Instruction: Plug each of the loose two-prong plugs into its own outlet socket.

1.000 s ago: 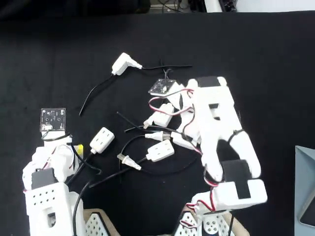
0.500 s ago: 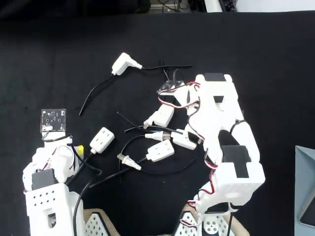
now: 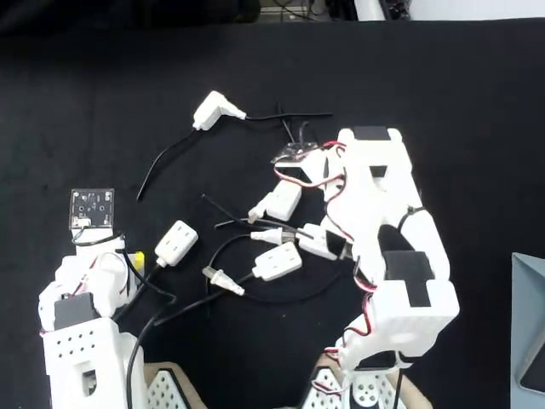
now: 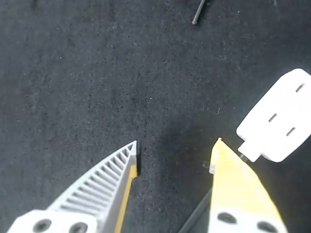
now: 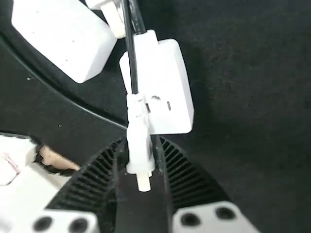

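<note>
My right gripper (image 5: 141,160) is shut on a slim white two-prong plug (image 5: 140,145), which lies across the face of a white outlet socket (image 5: 163,94). In the high view that gripper (image 3: 285,198) sits mid-table among the tangle of cords. A second socket (image 5: 58,34) lies just past it. My left gripper (image 4: 177,143) stands open over bare black cloth, its yellow finger (image 4: 238,184) beside another white socket (image 4: 279,121). From above, this socket (image 3: 176,241) lies near the left gripper (image 3: 132,256). A loose plug (image 3: 223,279) rests beside a further socket (image 3: 277,262).
A white socket with a plug already in it, a black cord from each, lies toward the back. Black cords loop around the central sockets. A grey bin (image 3: 528,324) stands at the right edge. The far and left parts of the black table (image 3: 102,85) are open.
The right arm has turned its wrist and shifted slightly over the central sockets, mostly in the first half second. The left arm has not moved.
</note>
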